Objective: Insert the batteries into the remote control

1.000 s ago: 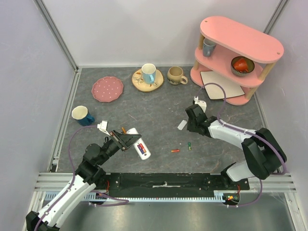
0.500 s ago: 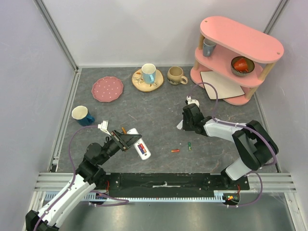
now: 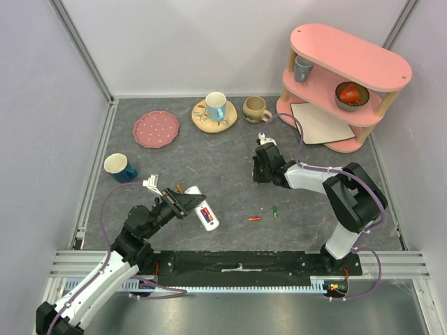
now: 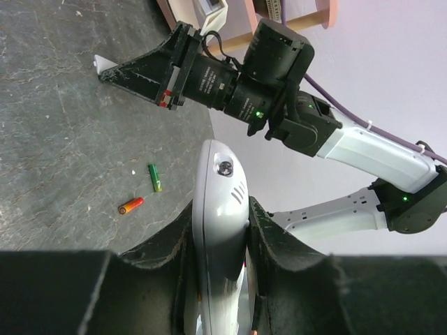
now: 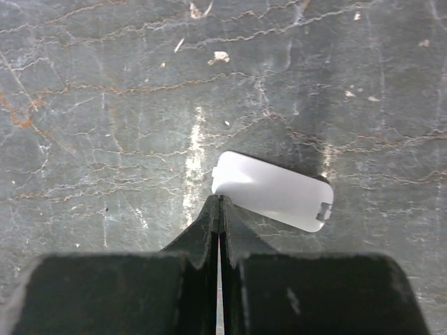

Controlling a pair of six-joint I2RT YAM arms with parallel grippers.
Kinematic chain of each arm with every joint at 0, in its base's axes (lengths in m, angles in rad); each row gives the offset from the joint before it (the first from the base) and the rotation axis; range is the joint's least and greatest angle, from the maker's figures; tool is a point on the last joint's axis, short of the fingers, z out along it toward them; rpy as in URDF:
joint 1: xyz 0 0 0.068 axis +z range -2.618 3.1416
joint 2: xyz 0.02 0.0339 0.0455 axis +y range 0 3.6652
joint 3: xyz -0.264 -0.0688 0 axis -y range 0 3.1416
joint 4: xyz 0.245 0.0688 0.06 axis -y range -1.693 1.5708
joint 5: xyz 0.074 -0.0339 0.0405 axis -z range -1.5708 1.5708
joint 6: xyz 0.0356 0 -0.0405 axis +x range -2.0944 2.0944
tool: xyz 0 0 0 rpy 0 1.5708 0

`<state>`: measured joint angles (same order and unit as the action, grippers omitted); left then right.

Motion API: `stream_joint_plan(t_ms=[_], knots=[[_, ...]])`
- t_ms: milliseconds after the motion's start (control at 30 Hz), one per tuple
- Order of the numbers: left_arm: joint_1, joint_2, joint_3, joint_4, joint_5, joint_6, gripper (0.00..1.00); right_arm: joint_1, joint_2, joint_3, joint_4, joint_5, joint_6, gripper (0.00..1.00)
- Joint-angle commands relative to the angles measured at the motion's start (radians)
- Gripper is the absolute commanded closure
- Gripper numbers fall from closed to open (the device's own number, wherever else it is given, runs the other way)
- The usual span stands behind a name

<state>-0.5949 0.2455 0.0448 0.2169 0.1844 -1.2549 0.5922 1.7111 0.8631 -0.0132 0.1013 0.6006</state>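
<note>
Fingers (image 4: 174, 259) of the left gripper (image 4: 221, 211) are clamped on the long edges of the remote control (image 4: 222, 183), which we see held clear of the table (image 3: 230, 157).

The right gripper (image 5: 219, 201) works beyond and to the right of the remote control. Its fingertips are pressed together with nothing between them, and they stand at the edge of a white battery cover (image 5: 274, 192) lying flat on the table. To the right of the remote control lie a red-orange battery (image 3: 255, 218) and, just past it, a green battery (image 3: 275, 211), near each other but apart.

We judge the step in hand to be shifting the cover aside; neither loose battery is yet picked up. The next move, we judge, calls for the right jaws to part, stay at the battery cover, and close on it.

In the top view the cover is hidden beneath the right gripper. A red and blue patch on the remote control's upturned face may be a seated cell, but it is too small to tell. The left wrist view shows only the other face, its lower end cut off by the fingers. We cannot tell whether the right tips touch the cover.
</note>
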Motion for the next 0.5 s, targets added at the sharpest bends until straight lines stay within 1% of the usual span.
stream_joint_plan(t_ms=[0, 67, 167, 200, 267, 333, 367, 467], knots=[[0.004, 0.020, -0.099, 0.064, -0.008, 0.034, 0.98, 0.008, 0.001, 0.042, -0.045, -0.043, -0.024, 1.00], [0.004, 0.023, -0.095, 0.065, -0.008, 0.037, 0.98, 0.008, -0.065, 0.045, -0.048, -0.042, -0.051, 1.00], [0.004, 0.028, -0.102, 0.075, -0.013, 0.037, 0.98, 0.003, -0.116, 0.066, -0.071, 0.004, -0.105, 0.86], [0.004, 0.029, -0.103, 0.082, -0.013, 0.034, 0.98, 0.000, -0.120, 0.076, -0.082, 0.015, -0.114, 0.77], [0.004, 0.040, -0.109, 0.098, -0.008, 0.031, 0.98, -0.025, -0.114, 0.099, -0.085, 0.023, -0.117, 0.73], [0.003, 0.046, -0.109, 0.102, -0.002, 0.031, 0.98, -0.049, -0.101, 0.117, -0.082, 0.032, -0.107, 0.76], [0.004, 0.043, -0.111, 0.102, 0.000, 0.028, 0.98, -0.058, -0.072, 0.138, -0.077, 0.035, -0.104, 0.84], [0.004, 0.032, -0.108, 0.095, 0.006, 0.028, 0.98, -0.094, 0.007, 0.192, -0.086, 0.044, -0.098, 1.00]])
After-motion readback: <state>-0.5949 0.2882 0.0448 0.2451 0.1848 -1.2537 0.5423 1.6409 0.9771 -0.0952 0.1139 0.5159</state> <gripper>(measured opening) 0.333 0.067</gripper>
